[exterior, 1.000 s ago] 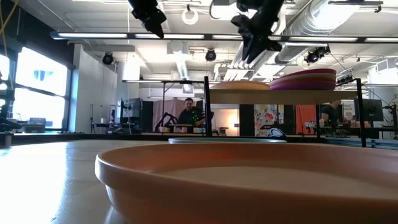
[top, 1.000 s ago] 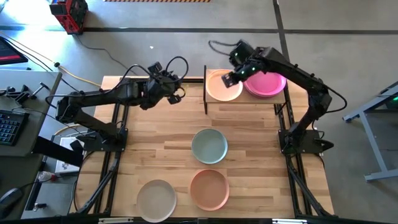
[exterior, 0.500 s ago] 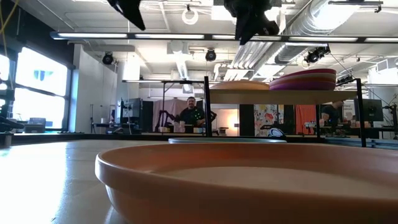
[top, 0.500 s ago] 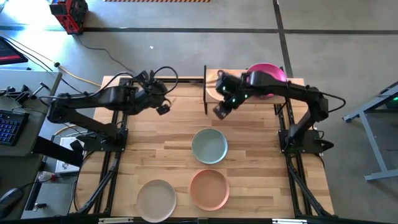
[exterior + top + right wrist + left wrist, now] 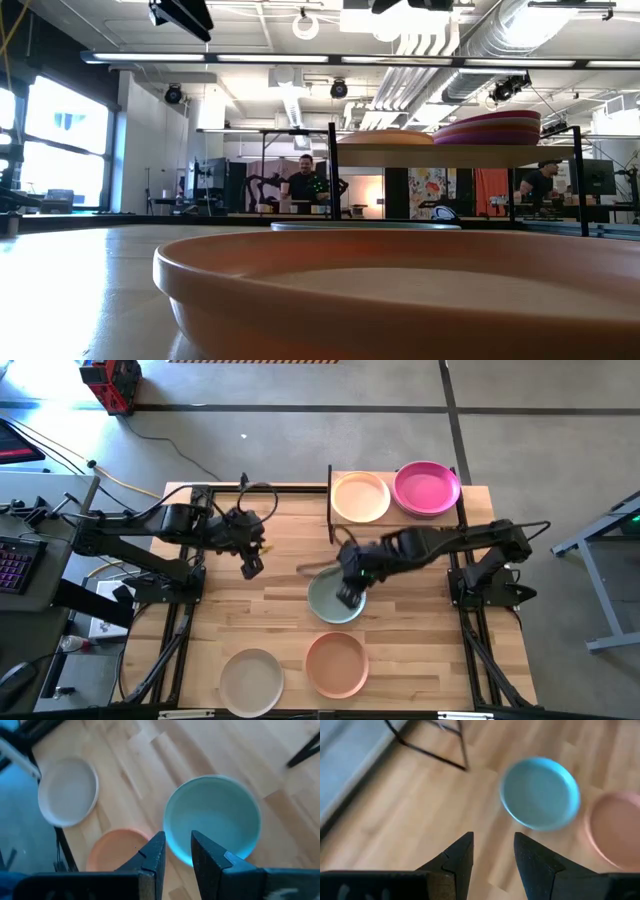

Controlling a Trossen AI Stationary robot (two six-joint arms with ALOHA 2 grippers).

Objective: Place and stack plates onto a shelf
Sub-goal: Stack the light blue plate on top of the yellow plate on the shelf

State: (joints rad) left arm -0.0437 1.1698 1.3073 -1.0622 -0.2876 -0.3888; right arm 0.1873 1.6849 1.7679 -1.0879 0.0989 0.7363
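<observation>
Three plates on table: teal plate [image 5: 335,600], salmon plate [image 5: 336,664], off-white plate [image 5: 251,679]. Shelf [image 5: 410,523] carries cream plate [image 5: 360,497] beside magenta stack [image 5: 427,489]. Right gripper [image 5: 345,596], empty, narrow gap, moved from shelf to above teal. Left gripper [image 5: 251,567] parted, empty, withdrawn over bare wood.

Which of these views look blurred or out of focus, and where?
Left wrist view: the round pale teal plate is smeared by motion. High view: the right tool is smeared above that plate. Low view: the near round salmon plate is soft.
</observation>
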